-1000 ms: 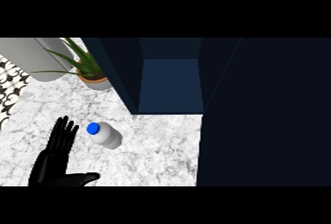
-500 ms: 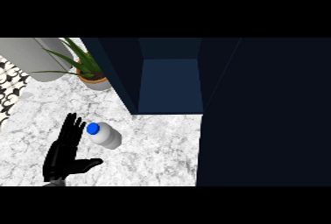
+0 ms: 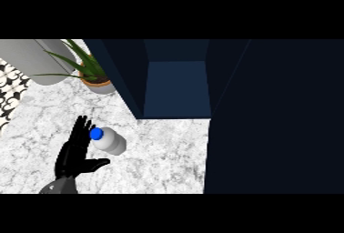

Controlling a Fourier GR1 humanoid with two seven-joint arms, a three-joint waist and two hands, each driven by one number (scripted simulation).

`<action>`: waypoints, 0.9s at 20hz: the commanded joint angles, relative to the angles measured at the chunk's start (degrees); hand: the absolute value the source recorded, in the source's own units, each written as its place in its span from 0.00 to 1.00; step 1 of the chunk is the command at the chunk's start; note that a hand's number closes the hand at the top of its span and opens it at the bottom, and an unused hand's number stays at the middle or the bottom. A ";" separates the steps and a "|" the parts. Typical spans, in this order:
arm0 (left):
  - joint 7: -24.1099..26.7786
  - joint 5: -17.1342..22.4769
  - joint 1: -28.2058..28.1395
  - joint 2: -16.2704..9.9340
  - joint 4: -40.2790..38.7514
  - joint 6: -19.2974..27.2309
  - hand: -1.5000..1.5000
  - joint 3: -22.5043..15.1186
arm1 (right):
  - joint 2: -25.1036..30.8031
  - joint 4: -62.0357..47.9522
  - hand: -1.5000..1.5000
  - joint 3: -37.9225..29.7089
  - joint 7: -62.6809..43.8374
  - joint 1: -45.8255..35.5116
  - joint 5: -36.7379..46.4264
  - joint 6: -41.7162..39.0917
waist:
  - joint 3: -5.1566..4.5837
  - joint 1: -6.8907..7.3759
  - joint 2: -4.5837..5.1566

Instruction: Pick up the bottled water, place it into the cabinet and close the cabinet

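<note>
Since the bottle (image 3: 108,140) stands just right of the left hand's (image 3: 73,154) straight fingertips — cap up — nothing is held, and a short rightward reach is judged needed.

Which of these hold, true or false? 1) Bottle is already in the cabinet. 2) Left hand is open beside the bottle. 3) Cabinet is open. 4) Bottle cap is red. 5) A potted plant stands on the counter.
1) False: the water bottle stands on the marble counter, outside the cabinet.
2) True: the left hand has straight fingers just left of it.
3) True.
4) False: the cap is blue.
5) True: the potted plant is at the back left.
</note>
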State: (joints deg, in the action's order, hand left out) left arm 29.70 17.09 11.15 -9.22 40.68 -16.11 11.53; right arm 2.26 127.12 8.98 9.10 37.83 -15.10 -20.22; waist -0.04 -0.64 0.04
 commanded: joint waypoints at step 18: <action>10.12 0.01 12.16 1.41 -24.70 -12.25 0.00 3.00 | -1.16 -0.23 0.00 3.36 -1.12 -1.84 2.47 1.79 | -0.06 -0.44 0.13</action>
State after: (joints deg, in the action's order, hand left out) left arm 40.61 16.15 21.55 -9.58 18.73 -24.51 14.16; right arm 1.84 125.91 9.97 8.00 35.01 -14.43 -18.83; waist 0.57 -0.70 -0.16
